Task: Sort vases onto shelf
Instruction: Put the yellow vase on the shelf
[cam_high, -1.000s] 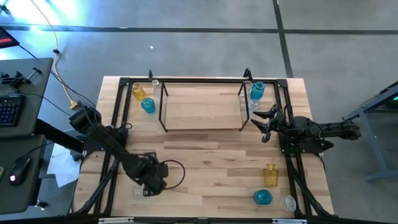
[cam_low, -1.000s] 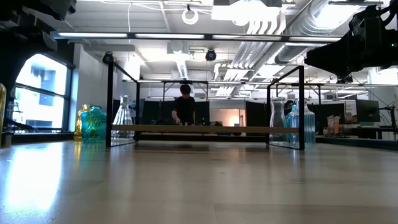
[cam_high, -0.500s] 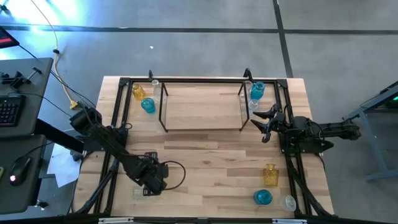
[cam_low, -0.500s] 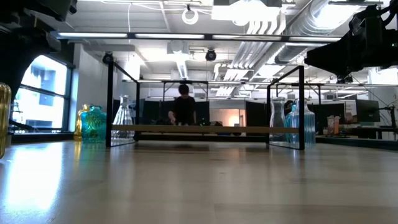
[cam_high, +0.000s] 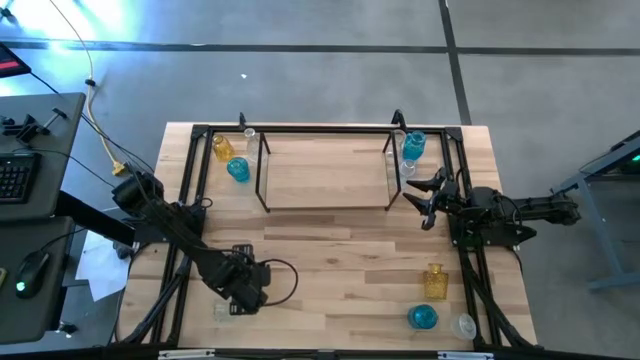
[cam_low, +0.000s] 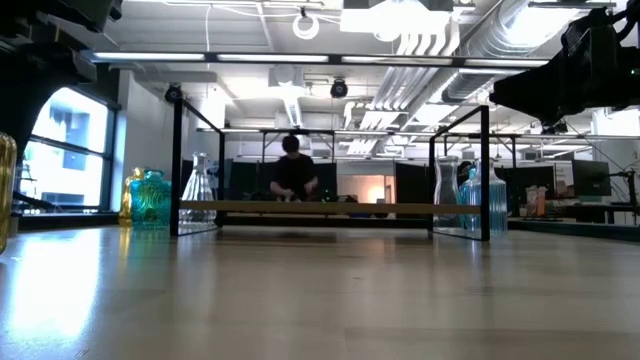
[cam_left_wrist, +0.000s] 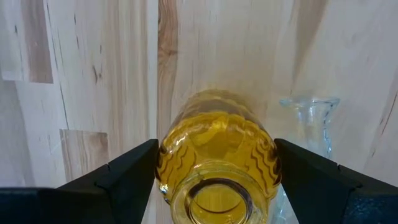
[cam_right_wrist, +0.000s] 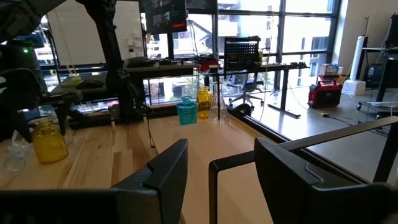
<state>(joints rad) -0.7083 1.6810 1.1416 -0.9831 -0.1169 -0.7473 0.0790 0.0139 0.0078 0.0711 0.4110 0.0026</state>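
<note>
1. While the right arm waits at the right side of the table, the left gripper (cam_left_wrist: 214, 180) is set low at the near left corner, its fingers spread wide on either side of a yellow vase (cam_left_wrist: 216, 158). Contact is seen on both sides; the vase is grasped.
2. The vase is seen upright from above, mouth toward the wrist, so a squeeze across its ribbed body seems to be under way.
3. A clear vase (cam_left_wrist: 311, 124) is noted just beside the yellow one, on the far side of one finger. It could be knocked when the fingers lift.
4. The right gripper (cam_high: 428, 197) is held just off the right end of the shelf (cam_high: 325, 205), fingers partly parted and nothing between them.
5. The shelf stands at the far middle of the table with its wooden floor bare; no vase is on it yet, so the sorting is judged barely begun.
6. Remaining vases are grouped outside it: a yellow one (cam_high: 222, 148) and a blue one (cam_high: 238, 170) at the far left; a blue one (cam_high: 414, 144) at the far right; a yellow (cam_high: 434, 282), a blue (cam_high: 423, 318) and a clear one (cam_high: 464, 326) at the near right.
</note>
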